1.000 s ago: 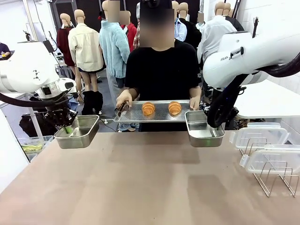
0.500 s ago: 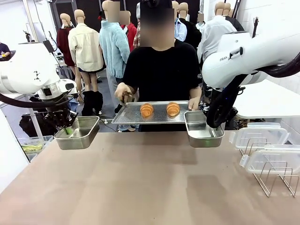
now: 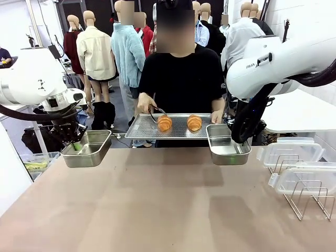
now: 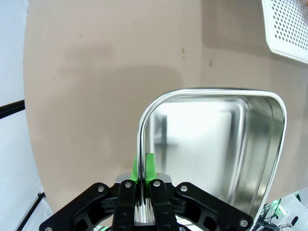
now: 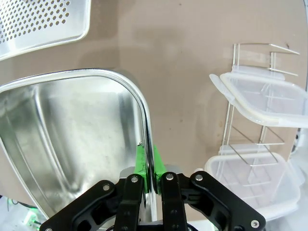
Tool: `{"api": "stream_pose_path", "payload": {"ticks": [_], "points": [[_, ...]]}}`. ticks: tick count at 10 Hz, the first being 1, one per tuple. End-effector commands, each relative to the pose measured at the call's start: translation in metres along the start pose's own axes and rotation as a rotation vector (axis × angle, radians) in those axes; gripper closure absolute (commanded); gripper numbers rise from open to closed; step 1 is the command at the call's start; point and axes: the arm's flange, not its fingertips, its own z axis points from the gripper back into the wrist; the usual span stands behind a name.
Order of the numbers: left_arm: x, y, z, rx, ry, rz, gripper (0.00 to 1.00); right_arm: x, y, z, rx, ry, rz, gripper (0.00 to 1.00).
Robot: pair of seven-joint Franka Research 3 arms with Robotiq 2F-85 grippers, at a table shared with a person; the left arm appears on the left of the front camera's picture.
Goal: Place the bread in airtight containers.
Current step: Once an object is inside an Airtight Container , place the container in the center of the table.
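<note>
Bread transfer, loading step. The left end effector (image 4: 143, 166) is clenched on the rim of the left tin (image 3: 88, 148), and the right end effector (image 5: 149, 168) likewise grips the right tin (image 3: 227, 144). Both empty tins are held above the bench (image 3: 157, 205), at nine and three o'clock of the person's tray (image 3: 178, 134). This carries two rolls (image 3: 195, 122), with tongs (image 3: 156, 111) at the nine-o'clock one. Advisable: keep the tins level, mouths up, close to the tray edge.

Perforated tray (image 5: 38, 24), beyond the right end effector (image 5: 149, 166), cut off by the top edge; gripped tin (image 5: 72, 144) cut off by the left edge.
</note>
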Motion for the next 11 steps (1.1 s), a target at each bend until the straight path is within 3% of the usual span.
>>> {"api": "stream_pose_path", "payload": {"ticks": [1,11], "points": [[-0.0001,0.0015,0.0028,0.005,-0.004,-0.016,1.0,0.0,-0.0005,0.0003,0.003,-0.011,0.008,1.0],[-0.0001,0.0015,0.0028,0.005,-0.004,-0.016,1.0,0.0,-0.0005,0.0003,0.003,-0.011,0.008,1.0]]}}
